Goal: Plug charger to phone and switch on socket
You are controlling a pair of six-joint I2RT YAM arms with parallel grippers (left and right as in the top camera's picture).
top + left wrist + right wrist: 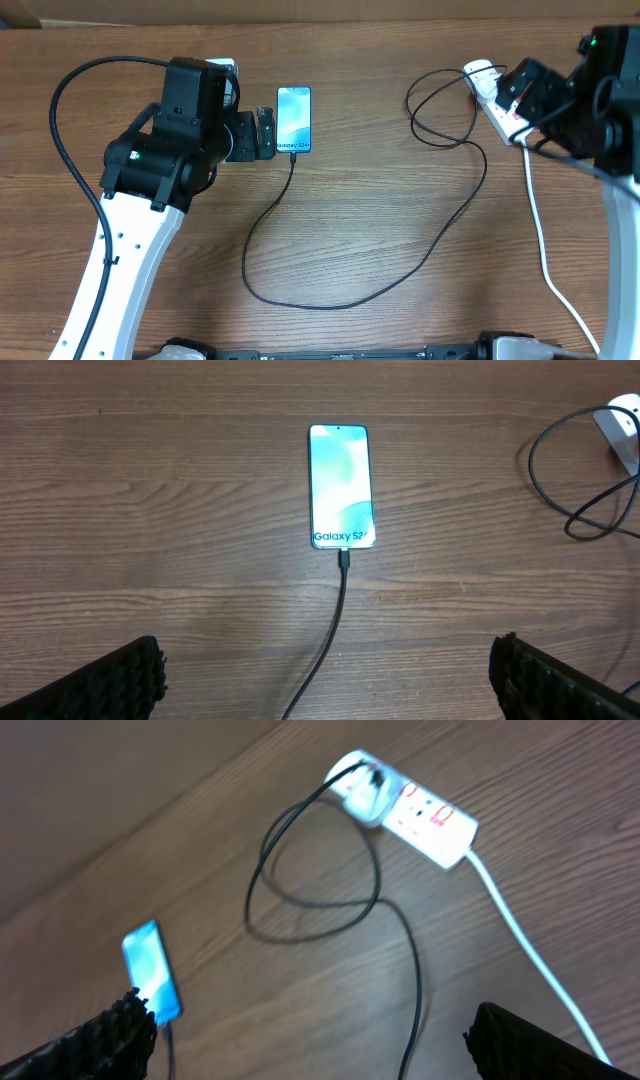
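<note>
The phone (295, 119) lies flat on the table with its blue-teal screen up. It also shows in the left wrist view (341, 485) and the right wrist view (151, 970). The black charger cable (400, 270) has its tip in the phone's near short edge (344, 560) and loops across to its plug in the white socket strip (490, 95), which the right wrist view shows with red switches (420, 812). My left gripper (325, 680) is open and empty, just left of the phone. My right gripper (310, 1040) is open and empty, above the strip.
The strip's thick white cord (545, 250) runs down the right side toward the table's front edge. The charger cable makes a loose coil (440, 105) left of the strip. My right arm (600, 80) covers part of the strip.
</note>
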